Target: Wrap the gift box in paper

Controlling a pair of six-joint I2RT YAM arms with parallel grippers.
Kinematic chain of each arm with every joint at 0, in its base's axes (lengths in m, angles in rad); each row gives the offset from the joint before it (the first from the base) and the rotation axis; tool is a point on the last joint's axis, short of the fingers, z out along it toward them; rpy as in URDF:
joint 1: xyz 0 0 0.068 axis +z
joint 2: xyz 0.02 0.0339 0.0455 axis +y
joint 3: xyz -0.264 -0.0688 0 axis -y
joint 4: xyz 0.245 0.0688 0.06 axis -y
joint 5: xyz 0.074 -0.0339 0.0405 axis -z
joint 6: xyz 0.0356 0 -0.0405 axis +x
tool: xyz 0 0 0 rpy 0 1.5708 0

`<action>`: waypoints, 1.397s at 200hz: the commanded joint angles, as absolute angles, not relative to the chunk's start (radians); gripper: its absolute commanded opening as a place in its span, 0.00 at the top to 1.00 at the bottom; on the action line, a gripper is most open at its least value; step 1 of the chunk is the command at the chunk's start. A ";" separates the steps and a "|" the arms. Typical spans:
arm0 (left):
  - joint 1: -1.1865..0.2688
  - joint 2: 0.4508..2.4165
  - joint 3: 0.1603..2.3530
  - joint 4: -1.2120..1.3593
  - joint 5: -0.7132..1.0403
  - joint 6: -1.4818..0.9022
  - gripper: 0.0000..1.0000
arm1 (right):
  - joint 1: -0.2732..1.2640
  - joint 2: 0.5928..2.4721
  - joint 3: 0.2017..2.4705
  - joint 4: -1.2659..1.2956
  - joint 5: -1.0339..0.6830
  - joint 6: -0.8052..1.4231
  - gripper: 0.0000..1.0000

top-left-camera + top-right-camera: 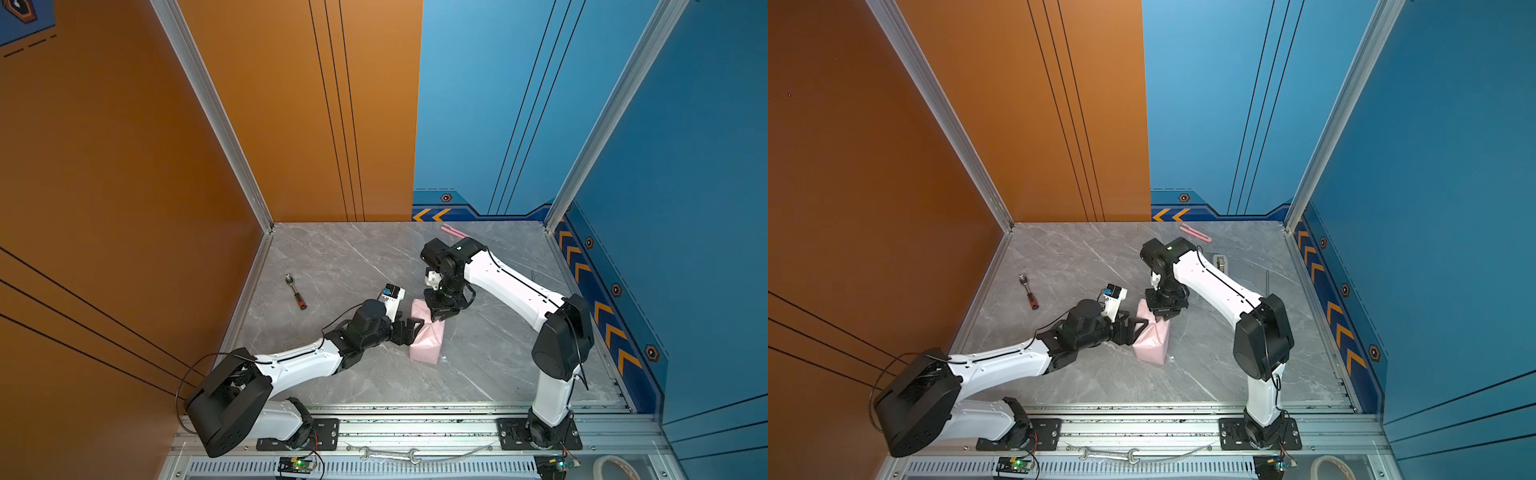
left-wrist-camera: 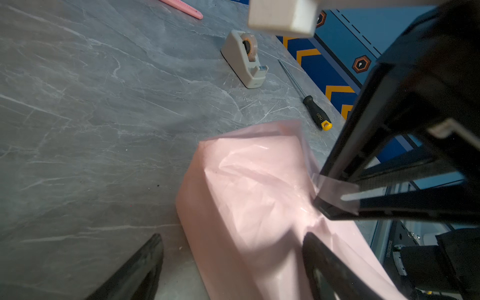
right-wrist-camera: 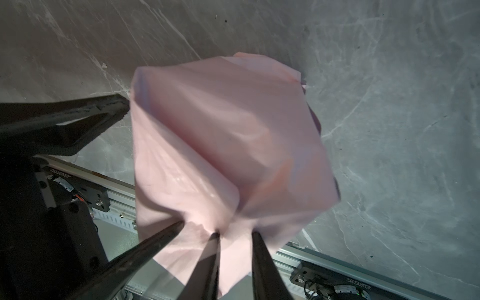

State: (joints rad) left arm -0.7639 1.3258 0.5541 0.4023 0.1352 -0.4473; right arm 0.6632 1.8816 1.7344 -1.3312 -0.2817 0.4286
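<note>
Both top views look steeply down from high above the front rail point(image 1: 415, 426) and face the back wall point(image 1: 291, 104), far enough off to hold the whole table point(image 1: 332, 257); they share nearly the same scene. The left wrist camera sits close behind the left gripper point(image 2: 232, 237), looking low across the table at the paper point(image 2: 246, 194) just ahead of that claw. The right wrist camera looks almost straight down past the right gripper point(image 3: 235, 233) onto the same paper, close up, and each wrist view catches the other claw beside it.

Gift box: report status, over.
Left gripper open, astride the paper edge. Right gripper tips on the paper, grip unclear. Gift box fully covered. Nothing blocking.
</note>
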 commanded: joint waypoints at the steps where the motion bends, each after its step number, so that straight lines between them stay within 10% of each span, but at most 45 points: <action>1: -0.760 1.272 0.522 0.451 0.168 -0.344 0.20 | 0.673 1.980 1.687 -1.328 -0.201 0.449 0.75; 88: -0.793 1.206 0.502 0.544 0.222 -0.024 0.27 | 0.674 1.980 1.686 -1.322 -0.208 0.445 0.76; 199: -0.771 1.397 0.592 0.742 0.248 -0.161 0.41 | 0.672 1.974 1.683 -1.319 -0.213 0.437 0.76; 279: -0.753 1.428 0.588 0.754 0.189 -0.272 0.78 | 0.672 1.967 1.677 -1.317 -0.215 0.438 0.76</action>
